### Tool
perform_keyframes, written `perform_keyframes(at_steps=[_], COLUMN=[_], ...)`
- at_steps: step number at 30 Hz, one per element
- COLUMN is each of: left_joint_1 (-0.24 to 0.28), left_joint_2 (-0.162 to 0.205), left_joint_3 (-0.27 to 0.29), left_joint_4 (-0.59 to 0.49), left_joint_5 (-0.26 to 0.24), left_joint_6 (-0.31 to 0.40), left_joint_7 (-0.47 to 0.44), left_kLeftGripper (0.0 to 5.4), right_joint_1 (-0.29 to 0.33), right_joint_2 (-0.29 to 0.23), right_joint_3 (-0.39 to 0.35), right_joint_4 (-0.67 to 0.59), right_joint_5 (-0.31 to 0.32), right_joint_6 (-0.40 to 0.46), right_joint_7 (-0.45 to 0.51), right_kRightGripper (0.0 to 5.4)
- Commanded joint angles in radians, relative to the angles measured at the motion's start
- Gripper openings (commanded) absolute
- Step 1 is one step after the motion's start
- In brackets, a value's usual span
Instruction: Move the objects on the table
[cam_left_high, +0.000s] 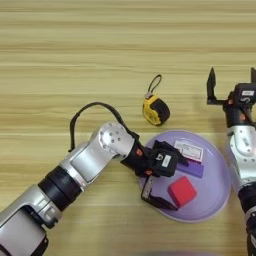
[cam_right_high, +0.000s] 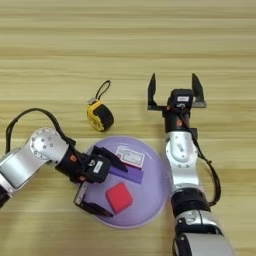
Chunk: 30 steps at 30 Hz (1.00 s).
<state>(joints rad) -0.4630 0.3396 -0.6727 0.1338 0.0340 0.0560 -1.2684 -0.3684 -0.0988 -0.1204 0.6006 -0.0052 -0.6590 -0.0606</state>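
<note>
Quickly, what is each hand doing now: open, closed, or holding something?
Left hand: open over the plate, beside the red cube, holding nothing.
Right hand: open, empty.

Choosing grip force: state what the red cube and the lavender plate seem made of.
Red cube: probably foam or soft plastic; matte faces, no glare, slightly rounded edges. Lavender plate: likely hard plastic; smooth, even colour, faint sheen, thin raised rim. Neither is certain by look alone.

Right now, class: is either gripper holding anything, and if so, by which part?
Nothing is held. The left gripper is open over the lavender plate, beside the red cube without clasping it. The right gripper is open above the bare table.
</note>
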Motion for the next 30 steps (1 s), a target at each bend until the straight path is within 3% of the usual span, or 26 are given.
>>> perform_keyframes(at_steps=[1,6,30], left_joint_1=[-0.008,-0.002,0.0], left_joint_2=[0.0,-0.001,-0.01], left_joint_3=[-0.007,-0.009,-0.012], left_joint_4=[0.007,0.009,0.023], left_joint_5=[0.008,0.007,0.007], left_joint_6=[-0.015,-0.02,-0.049], left_joint_7=[-0.01,-0.016,-0.015], left_kLeftGripper=[5.39,5.39,2.81], right_joint_1=[0.003,0.003,0.0], right_joint_2=[0.011,0.012,0.017], right_joint_3=[0.001,0.002,0.008], right_joint_4=[-0.013,-0.016,-0.018], right_joint_5=[-0.003,-0.005,-0.011], right_joint_6=[0.02,0.022,0.03], right_joint_7=[-0.01,-0.011,-0.021], right_kRightGripper=[5.4,5.4,5.4])
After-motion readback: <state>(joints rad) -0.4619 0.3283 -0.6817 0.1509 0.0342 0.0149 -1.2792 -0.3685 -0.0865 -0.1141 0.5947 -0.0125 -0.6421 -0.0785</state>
